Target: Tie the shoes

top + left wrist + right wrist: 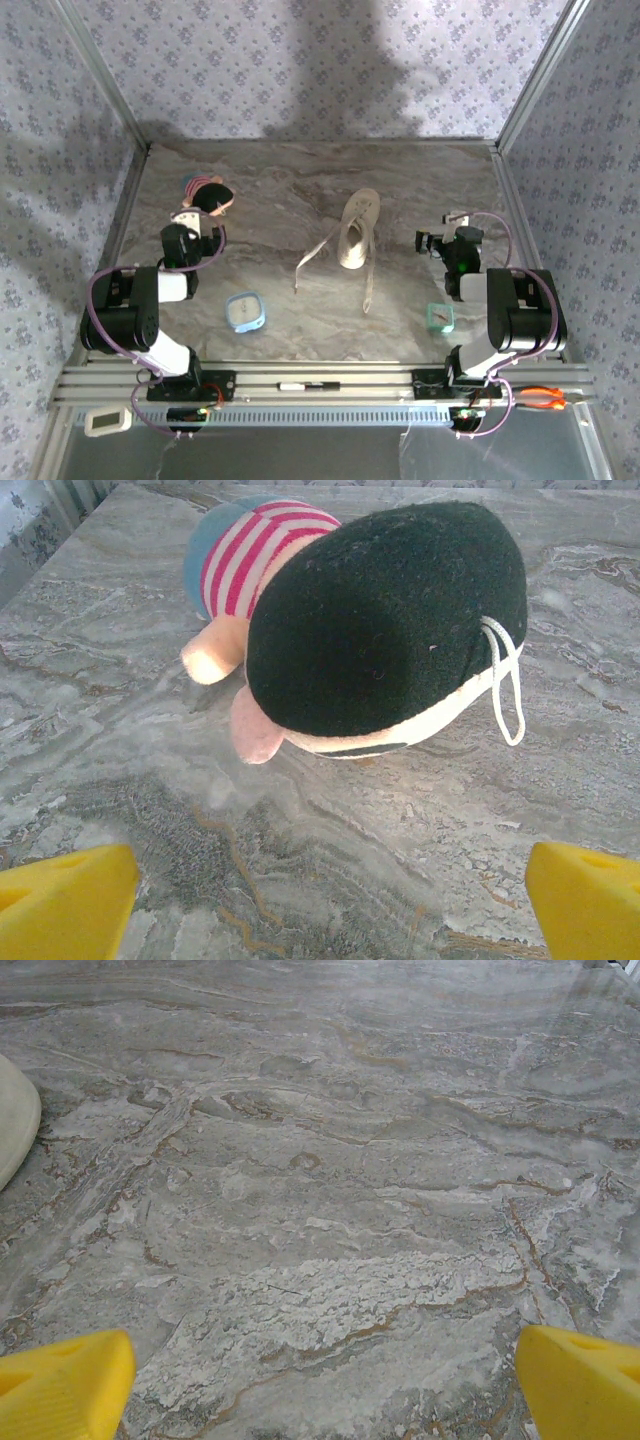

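The cream-beige shoe [358, 230] lies on the marble table [300, 180] near the middle, toe towards the back. Its two long pale laces [315, 260] trail loose towards the front. In the right wrist view a cream edge of the shoe [12, 1120] shows at the far left. My left gripper [193, 224] stands open well to the shoe's left, and between its yellow fingertips [70, 900] there is bare table. My right gripper [450, 228] is open to the right of the shoe, apart from it, with nothing between its fingertips [65, 1385].
A dark plush toy [380, 620] with a pink-striped part lies just ahead of the left gripper. A small blue object [245, 312] and a teal one [440, 317] sit near the front. Patterned walls enclose the table on three sides.
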Controlling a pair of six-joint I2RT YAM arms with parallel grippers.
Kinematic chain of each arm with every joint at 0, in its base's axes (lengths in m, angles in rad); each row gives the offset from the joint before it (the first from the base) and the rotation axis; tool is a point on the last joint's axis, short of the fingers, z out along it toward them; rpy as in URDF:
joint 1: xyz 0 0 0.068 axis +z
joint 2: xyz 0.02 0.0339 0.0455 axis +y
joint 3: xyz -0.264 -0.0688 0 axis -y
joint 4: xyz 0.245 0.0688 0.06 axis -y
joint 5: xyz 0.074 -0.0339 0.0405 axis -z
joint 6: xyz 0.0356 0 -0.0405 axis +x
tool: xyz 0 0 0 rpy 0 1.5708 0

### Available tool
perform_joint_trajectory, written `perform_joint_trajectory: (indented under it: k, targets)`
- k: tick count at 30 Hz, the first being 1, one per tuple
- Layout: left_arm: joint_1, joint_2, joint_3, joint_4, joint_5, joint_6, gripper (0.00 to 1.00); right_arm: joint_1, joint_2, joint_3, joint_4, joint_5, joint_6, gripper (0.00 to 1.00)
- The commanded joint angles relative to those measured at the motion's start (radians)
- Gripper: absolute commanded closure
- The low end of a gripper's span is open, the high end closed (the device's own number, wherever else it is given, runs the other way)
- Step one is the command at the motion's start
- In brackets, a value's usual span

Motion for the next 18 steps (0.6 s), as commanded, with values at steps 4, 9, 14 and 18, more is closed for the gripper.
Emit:
perform_joint_trajectory:
  k: [4, 9, 14, 18]
  targets:
    - [0.003, 0.0, 0.006, 0.019, 0.019, -0.01, 0.0, -0.003, -0.001, 0.016, 0.021, 0.006, -0.011, 0.0]
    - [0.007, -0.035, 0.045, -0.072, 0.063, 0.0, 0.06, -0.002, -0.006, 0.015, 0.02, -0.001, -0.014, 0.0]
    - [0.002, -0.097, 0.233, -0.429, 0.074, 0.007, 0.14, 0.024, -0.076, 0.198, -0.37, 0.012, -0.023, 0.0]
    - [-0.041, -0.047, 0.399, -0.618, 0.089, -0.031, 0.14, 0.067, -0.061, 0.365, -0.628, 0.056, 0.078, 0.0]
